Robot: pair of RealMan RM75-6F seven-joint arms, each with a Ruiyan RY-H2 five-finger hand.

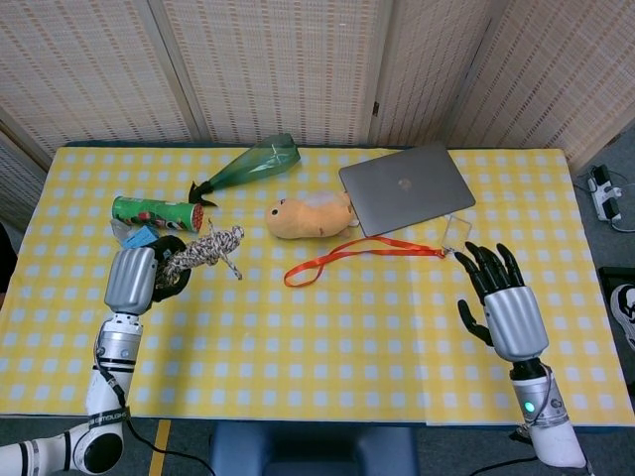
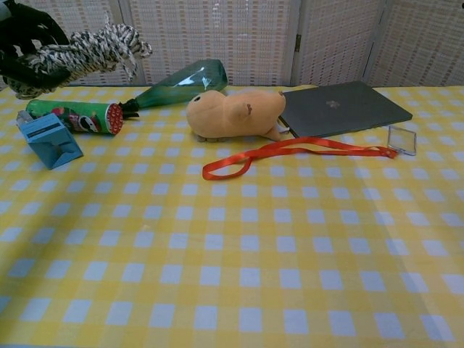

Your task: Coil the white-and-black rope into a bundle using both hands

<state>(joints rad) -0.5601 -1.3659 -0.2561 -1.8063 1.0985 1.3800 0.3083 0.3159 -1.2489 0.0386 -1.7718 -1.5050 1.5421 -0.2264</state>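
Holding the bundled rope (image 1: 203, 247) aloft, left hand (image 1: 132, 279) grips firmly; right hand (image 1: 508, 307), far rightward, spread empty. Advise keeping loops pinched together.

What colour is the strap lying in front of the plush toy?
The strap is red-orange, plain with no pattern; the chest view shows it best.

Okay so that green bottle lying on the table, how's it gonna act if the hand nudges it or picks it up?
The green bottle lies on its side, so a sideways nudge would probably roll it, likely in a curve given its tapered neck. It looks like glass: probably smooth, slippery, breakable and fairly heavy. It lies close to the chip can, so rolling may bump it.
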